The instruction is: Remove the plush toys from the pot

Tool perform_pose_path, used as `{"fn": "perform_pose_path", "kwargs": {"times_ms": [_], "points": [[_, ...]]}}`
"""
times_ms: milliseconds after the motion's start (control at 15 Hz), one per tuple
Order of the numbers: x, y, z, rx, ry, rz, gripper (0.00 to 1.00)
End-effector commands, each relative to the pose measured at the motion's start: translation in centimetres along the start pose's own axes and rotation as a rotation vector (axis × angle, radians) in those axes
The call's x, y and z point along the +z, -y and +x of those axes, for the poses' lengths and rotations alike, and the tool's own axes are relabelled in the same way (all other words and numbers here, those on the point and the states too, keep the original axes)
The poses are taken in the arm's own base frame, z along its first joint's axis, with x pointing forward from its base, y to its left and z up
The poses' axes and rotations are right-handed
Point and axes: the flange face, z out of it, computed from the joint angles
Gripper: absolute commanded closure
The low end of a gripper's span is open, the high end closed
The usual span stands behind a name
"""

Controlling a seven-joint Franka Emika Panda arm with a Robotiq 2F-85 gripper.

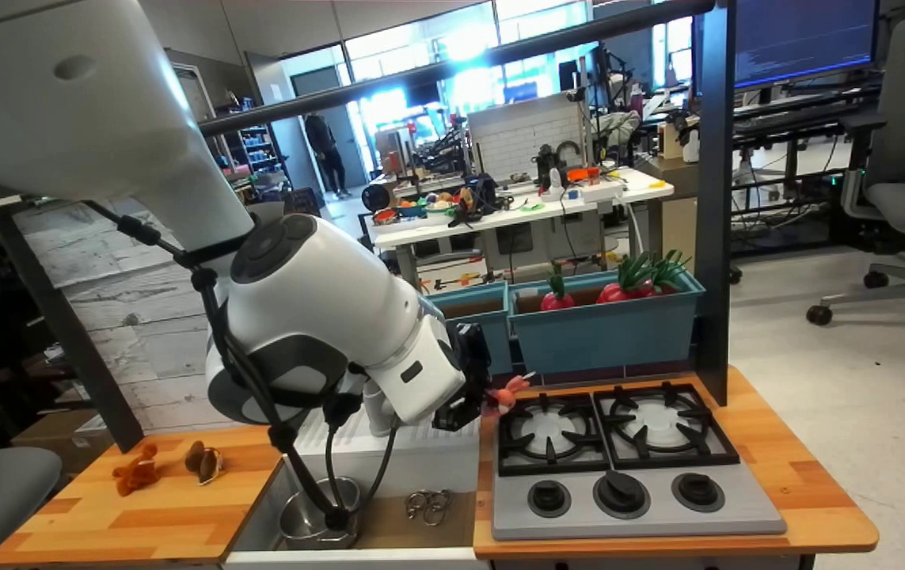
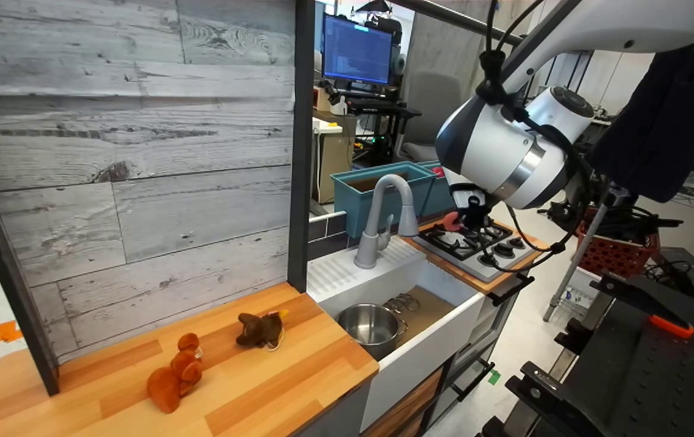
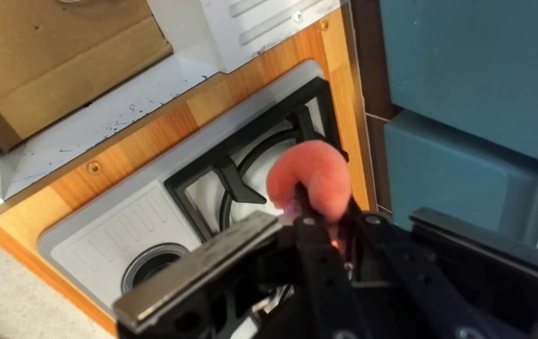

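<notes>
Firstly, the computer monitor (image 2: 356, 51), well beyond the sink (image 2: 419, 361): text lines on screen, too small to read. Silver metal pot (image 2: 371, 328) stands inside the sink; a black cable (image 1: 283, 437) crosses in front of it in an exterior view. Gray faucet (image 2: 374, 221) at the sink's back edge, mostly hidden in that view behind the Panda arm (image 1: 333, 293). Lower part of the coral-red plush toy (image 3: 318, 174) hidden between the fingers (image 3: 320, 263); what animal, cannot tell.

Arm's upper links cut off by the frame in both exterior views. It reaches past the sink, wrist end tilted, gripper (image 3: 339, 223) on the stovetop (image 1: 511, 499) side. Fingers pinch the coral-red plush toy near a burner grate (image 3: 236, 182); contact with it unclear. Orange plush toy (image 2: 176, 373) and brown plush toy (image 2: 258, 331) lie apart on the wooden counter (image 2: 298, 376), across the sink from the stovetop, brown one nearer the sink.
</notes>
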Motion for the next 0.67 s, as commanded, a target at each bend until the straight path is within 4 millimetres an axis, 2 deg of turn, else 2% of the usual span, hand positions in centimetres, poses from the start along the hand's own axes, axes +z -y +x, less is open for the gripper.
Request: {"fn": "perform_pose_path", "kwargs": {"times_ms": [0,133,267,400,600], "points": [[-1.4,0.0,-0.6,0.028,-0.065,0.113,0.6],[-2.1,0.8,-2.4,-0.008,-0.027,0.147,0.52],[-2.8,0.8,-6.2,-0.11,0.056,0.161,0.38],[-3.3,0.0,-10.1,-0.215,0.118,0.151,0.23],[-3.5,-0.1,-12.9,-0.293,0.142,0.163,0.02]]}}
